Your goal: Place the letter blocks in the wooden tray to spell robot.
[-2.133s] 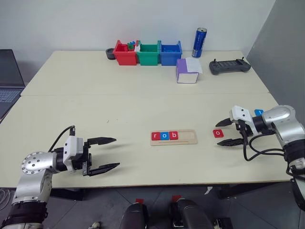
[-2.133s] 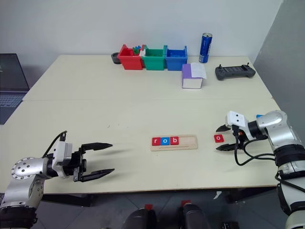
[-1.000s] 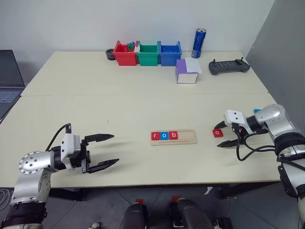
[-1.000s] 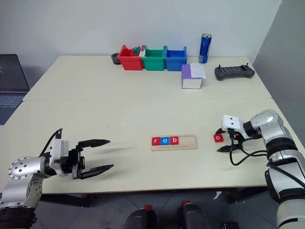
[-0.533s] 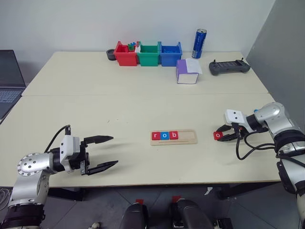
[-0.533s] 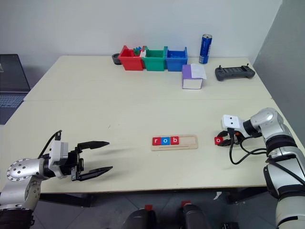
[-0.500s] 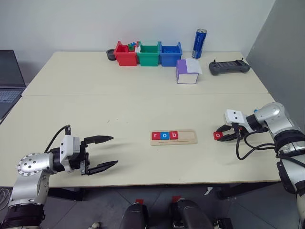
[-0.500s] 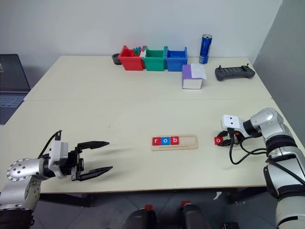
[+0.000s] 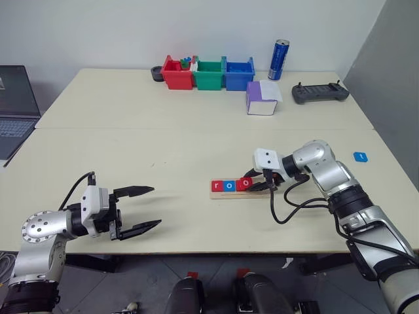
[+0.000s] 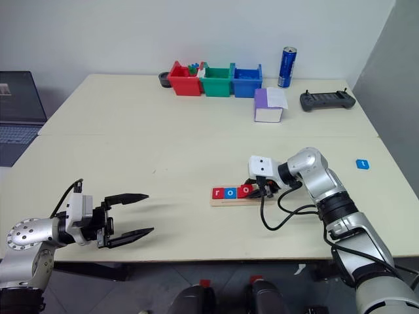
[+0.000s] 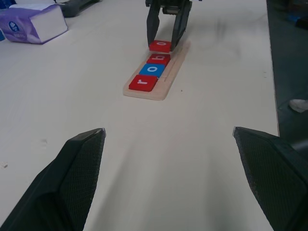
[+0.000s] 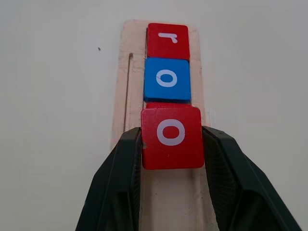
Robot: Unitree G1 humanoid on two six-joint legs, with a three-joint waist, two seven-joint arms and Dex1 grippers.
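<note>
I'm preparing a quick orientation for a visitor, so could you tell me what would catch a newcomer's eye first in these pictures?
The right pincer stands out first, holding a red "o" block over the tray near the table's middle, right above the b of the r, o, b blocks there. A lone blue "t" block lies far right on the table. The left pincer hangs open and empty at the near left.

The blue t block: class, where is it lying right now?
In the left eye view the blue t block lies alone on the table at the robot's far right, well right of the wooden tray and the right hand.
</note>
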